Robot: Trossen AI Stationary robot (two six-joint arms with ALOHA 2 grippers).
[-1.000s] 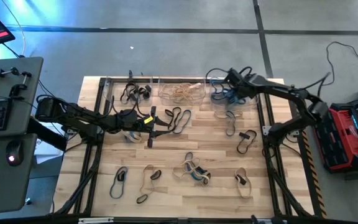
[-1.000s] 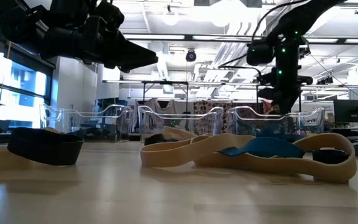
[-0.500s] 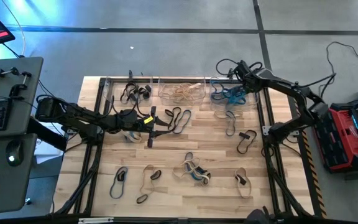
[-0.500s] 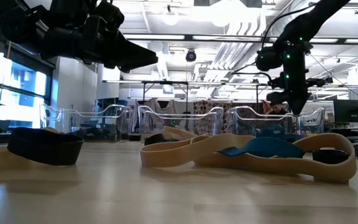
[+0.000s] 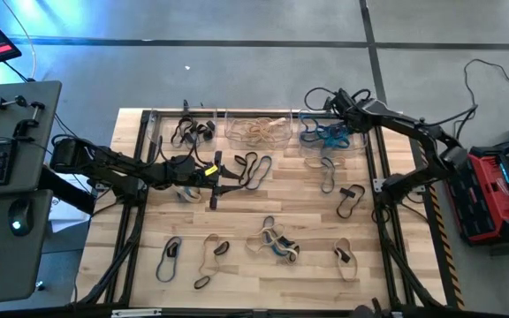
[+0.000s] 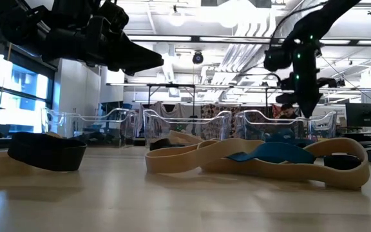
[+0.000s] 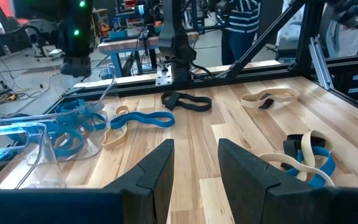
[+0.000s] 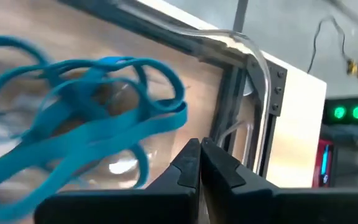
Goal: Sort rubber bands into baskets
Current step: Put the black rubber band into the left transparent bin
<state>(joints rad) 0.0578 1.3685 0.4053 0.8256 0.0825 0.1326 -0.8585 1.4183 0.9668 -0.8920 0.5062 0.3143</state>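
Observation:
Three clear baskets stand along the table's far edge: the left one holds black rubber bands, the middle one tan bands, the right one blue bands. My right gripper hangs over the right basket's right end, shut and empty, its fingertips above the blue bands. My left gripper hovers open and empty left of mid-table, above the wood, beside a black band and a blue one.
Loose bands lie scattered on the table: a blue and tan pair, a black one, a tan and blue cluster, and more near the front edge. A person stands beyond the table.
My right gripper has gone toward the table's right edge along the blue basket and risen a little above it. My left arm has kept still.

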